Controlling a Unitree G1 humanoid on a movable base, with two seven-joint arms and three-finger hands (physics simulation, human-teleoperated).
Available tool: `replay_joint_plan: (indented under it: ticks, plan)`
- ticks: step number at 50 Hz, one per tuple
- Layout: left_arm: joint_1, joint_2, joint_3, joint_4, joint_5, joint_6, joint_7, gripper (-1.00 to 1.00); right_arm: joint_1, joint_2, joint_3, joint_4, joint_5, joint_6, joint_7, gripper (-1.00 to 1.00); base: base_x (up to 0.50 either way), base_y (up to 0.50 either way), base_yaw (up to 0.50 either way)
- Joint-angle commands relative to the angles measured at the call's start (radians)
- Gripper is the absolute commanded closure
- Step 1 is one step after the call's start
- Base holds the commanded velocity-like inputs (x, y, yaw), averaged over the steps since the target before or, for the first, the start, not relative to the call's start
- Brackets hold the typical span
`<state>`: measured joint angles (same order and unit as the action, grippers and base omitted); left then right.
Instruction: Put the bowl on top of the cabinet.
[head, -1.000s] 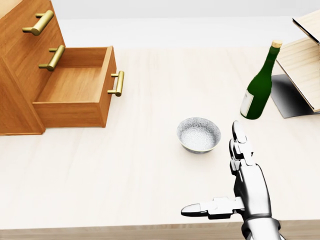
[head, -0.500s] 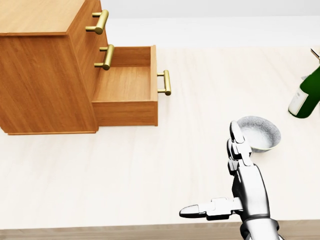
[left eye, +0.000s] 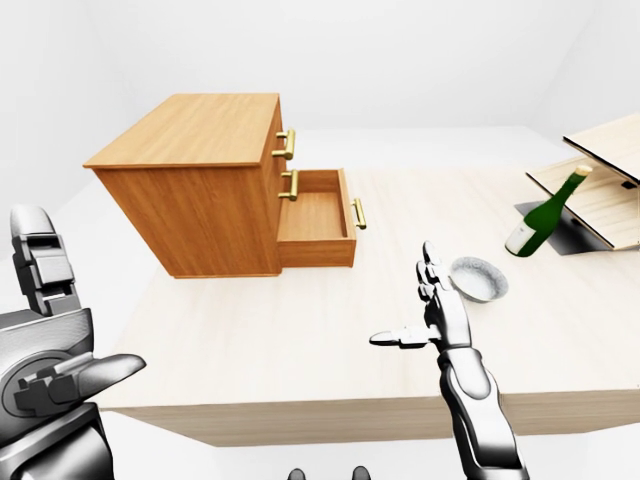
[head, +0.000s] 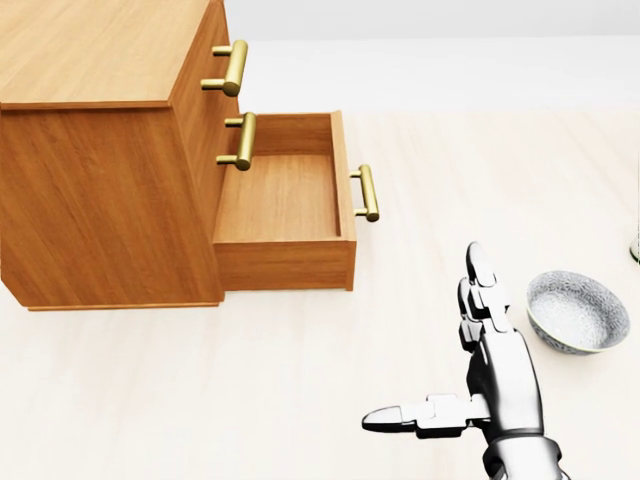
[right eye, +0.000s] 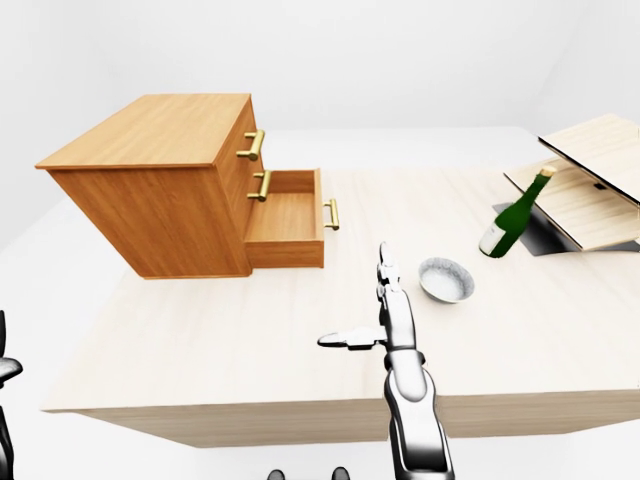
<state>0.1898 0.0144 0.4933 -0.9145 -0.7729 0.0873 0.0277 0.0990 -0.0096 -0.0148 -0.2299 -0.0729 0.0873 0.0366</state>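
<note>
The speckled grey bowl stands upright on the pale table at the head view's right edge. My right hand is open just left of it and does not touch it. Its fingers point up the view and its thumb sticks out to the left. The wooden cabinet fills the upper left, its flat top bare and its lowest drawer pulled out and empty. My left hand is raised at the left-eye view's lower left, open, off the table and far from the bowl.
A green wine bottle stands at the table's right, beyond the bowl. Beside it a slanted wooden rack stands on a dark base. The table's near edge runs below my right hand.
The whole picture has shifted: the camera swung left, so the cabinet now fills the left of the head view, the bowl slid right and the bottle almost left it. My right hand keeps its pose.
</note>
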Motion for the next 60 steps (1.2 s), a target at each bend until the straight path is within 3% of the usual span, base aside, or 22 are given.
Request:
replay_joint_plan:
  ticks: [1,20,36,37,46,54,60]
  plan:
    - [-0.004,0.003,0.003,-0.019,-0.009,0.0,0.016,-1.0,0.004,0.0,-0.007,-0.021,0.02,0.0,0.006,-1.0,0.5,0.12,0.0]
    - [-0.007,0.002,-0.001,-0.006,-0.001,0.0,0.01,-1.0,-0.008,0.001,-0.019,0.003,0.033,0.0,-0.005,-1.0,0.46,0.28,0.0]
    - [0.0,-0.005,-0.002,0.006,0.004,0.0,-0.009,-1.0,0.012,0.002,-0.024,-0.033,0.077,0.0,0.008,-1.0,0.03,0.02,0.0]
    - [0.0,-0.006,-0.004,0.008,0.006,0.0,-0.011,-1.0,0.02,0.004,-0.024,-0.04,0.095,-0.026,0.023,-1.0,0.32,0.0,0.0]
    - [0.008,-0.015,-0.02,0.009,0.024,0.0,-0.022,-1.0,0.004,0.007,-0.029,-0.029,0.12,0.0,0.012,-1.0,0.37,0.0,0.0]
    - [0.004,-0.011,-0.008,0.003,0.01,0.0,-0.017,-1.0,0.116,-0.024,-0.061,-0.294,0.083,0.0,0.016,-1.0,0.0,0.0,0.0]
    - [0.018,-0.017,-0.01,-0.009,0.008,0.0,-0.022,-1.0,0.192,-0.029,-0.162,-0.613,-0.032,0.0,0.172,-1.0,0.0,0.0,0.0]
